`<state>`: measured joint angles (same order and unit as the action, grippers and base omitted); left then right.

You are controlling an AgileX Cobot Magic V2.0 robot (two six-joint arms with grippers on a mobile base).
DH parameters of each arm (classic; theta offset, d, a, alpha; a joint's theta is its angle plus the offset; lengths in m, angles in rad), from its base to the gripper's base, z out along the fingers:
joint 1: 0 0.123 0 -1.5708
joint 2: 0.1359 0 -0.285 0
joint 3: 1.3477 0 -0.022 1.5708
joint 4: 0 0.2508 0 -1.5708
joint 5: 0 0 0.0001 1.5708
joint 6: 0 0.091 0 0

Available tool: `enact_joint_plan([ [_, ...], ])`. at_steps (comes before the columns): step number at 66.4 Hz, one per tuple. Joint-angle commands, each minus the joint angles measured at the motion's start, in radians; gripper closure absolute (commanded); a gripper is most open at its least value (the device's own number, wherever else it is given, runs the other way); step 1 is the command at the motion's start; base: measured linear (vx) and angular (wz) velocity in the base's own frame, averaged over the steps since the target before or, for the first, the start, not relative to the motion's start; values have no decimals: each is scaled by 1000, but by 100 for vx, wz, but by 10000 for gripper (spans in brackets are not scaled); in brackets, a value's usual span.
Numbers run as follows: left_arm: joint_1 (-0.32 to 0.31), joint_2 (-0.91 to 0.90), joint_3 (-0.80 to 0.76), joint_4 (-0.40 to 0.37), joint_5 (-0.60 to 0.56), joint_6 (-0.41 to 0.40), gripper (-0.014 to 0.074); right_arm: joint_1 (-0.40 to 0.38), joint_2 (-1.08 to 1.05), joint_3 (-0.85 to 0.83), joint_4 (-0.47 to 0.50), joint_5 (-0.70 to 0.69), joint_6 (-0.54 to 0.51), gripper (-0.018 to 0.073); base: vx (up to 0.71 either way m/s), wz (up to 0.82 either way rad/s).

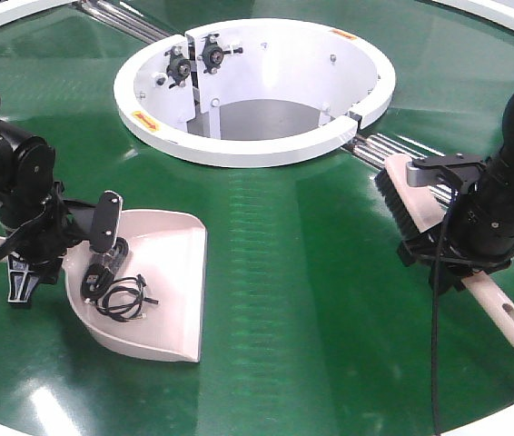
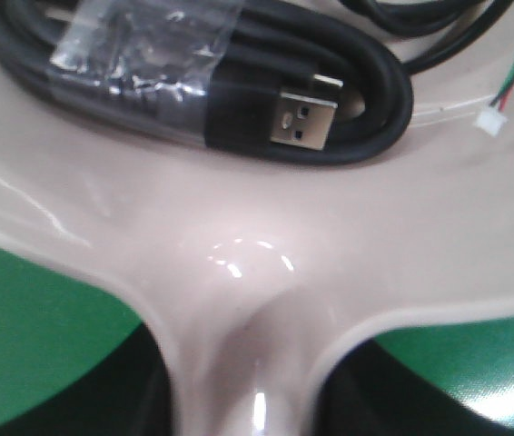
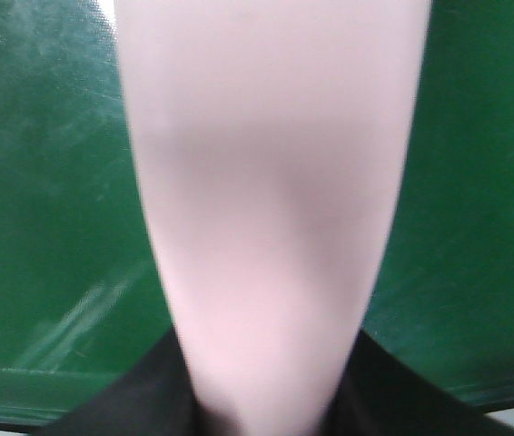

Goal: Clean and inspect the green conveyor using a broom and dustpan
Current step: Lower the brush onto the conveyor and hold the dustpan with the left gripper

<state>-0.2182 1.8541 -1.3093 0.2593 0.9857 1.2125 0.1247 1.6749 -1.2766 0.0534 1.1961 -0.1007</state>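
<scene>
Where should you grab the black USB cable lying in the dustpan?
Probably around its plastic-wrapped middle, coming straight down from above. The USB cable lies flat as a coiled bundle in the dustpan, whose raised sides block a sideways approach. The wrap holds the loops together, so jaws closing across it should lift the whole bundle.

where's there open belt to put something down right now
The widest bare stretch of green conveyor lies between the dustpan and the broom, running from the white hub ring to the near edge. The left side is crowded: the dustpan holds cables, and the arm sits right beside it.
</scene>
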Motion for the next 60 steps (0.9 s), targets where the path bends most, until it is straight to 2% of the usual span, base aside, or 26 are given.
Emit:
enact_joint_plan([
  [1, -4, -46, -28, -3, -30, -16, 593, -3, -48, -25, 0, -11, -8, 561, 0, 0],
  [8, -4, -46, -28, -3, -30, -16, 561, -3, -48, -25, 0, -11, -8, 561, 0, 0],
  [16, -4, -46, -28, -12, -22, -16, 485, -3, -48, -25, 0, -11, -8, 561, 0, 0],
  [35, -4, -47, -27, -34, -11, -16, 172, -3, -48, -25, 0, -10, -9, 561, 0, 0],
  [43, -4, -47, -27, -50, 16, -16, 68, -3, -48, -25, -1, -10, -9, 561, 0, 0],
  [49, -4, -48, -27, -68, 37, -16, 22, -3, -48, -25, -1, -13, -9, 561, 0, 0],
  [60, -4, -71, -27, -115, 80, -16, 11, -3, -40, -25, -1, -30, -8, 561, 0, 0],
])
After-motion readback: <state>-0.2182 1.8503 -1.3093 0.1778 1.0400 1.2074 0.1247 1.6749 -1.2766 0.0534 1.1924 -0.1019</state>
